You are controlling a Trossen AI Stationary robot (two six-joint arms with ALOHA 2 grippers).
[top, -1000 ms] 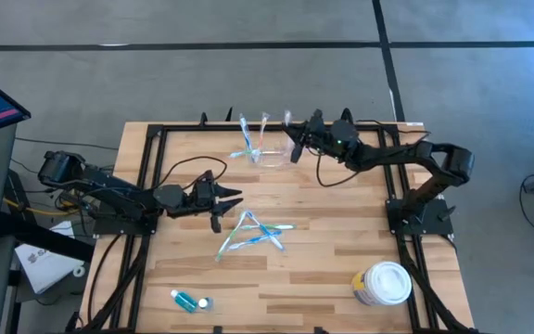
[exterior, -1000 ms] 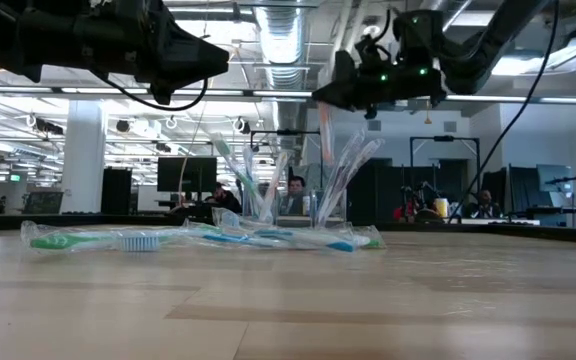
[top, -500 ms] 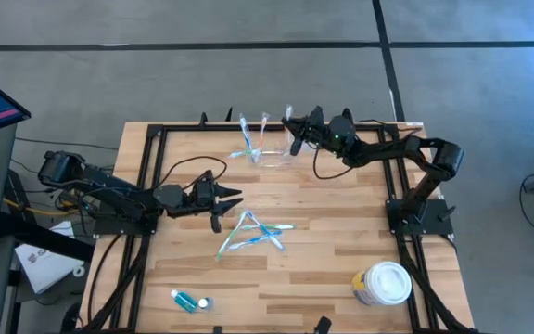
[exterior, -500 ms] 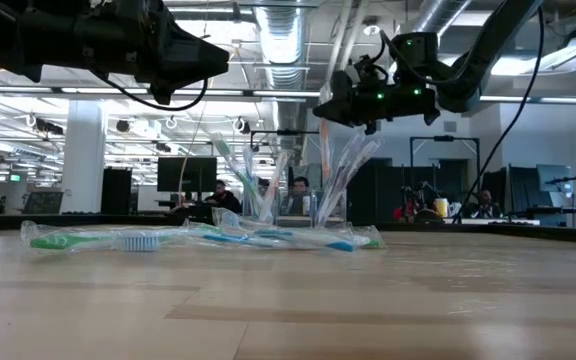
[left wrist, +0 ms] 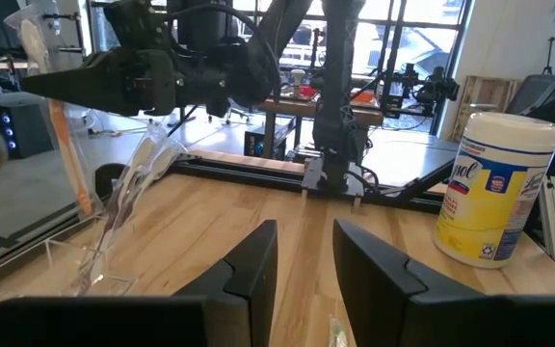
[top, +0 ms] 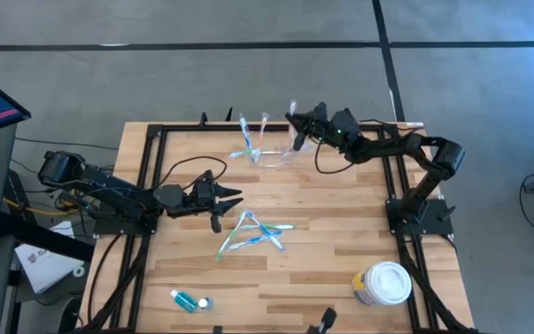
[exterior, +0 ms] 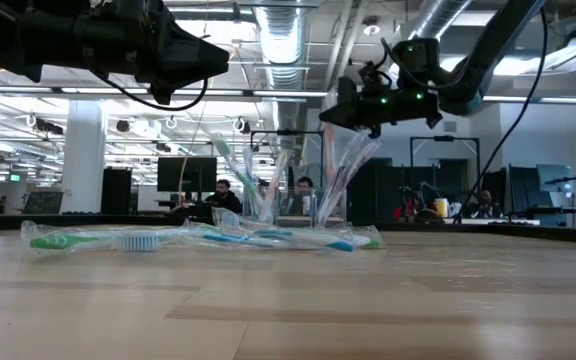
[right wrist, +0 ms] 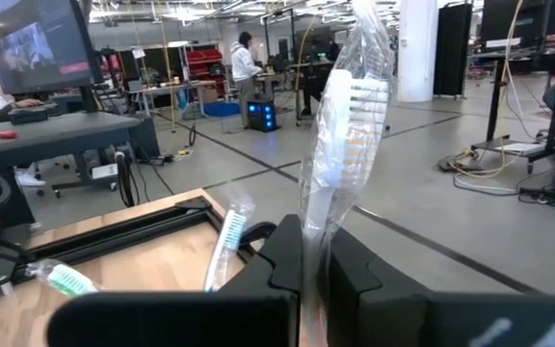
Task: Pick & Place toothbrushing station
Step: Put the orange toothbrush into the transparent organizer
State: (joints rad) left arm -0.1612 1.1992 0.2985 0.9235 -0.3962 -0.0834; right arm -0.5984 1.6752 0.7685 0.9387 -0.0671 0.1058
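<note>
We see the left gripper [top: 233, 198] hovering mid-table with fingers apart and nothing between them, just beside a loose pile of wrapped toothbrushes [top: 253, 232] lying flat on the table [top: 341, 250]. Right of that, the clear toothbrushing station [top: 269, 153] sits near the far edge with several wrapped brushes standing in it. The right gripper [top: 295, 121] is above its right end, pinched tight on a wrapped toothbrush [right wrist: 340, 145] held upright.
</note>
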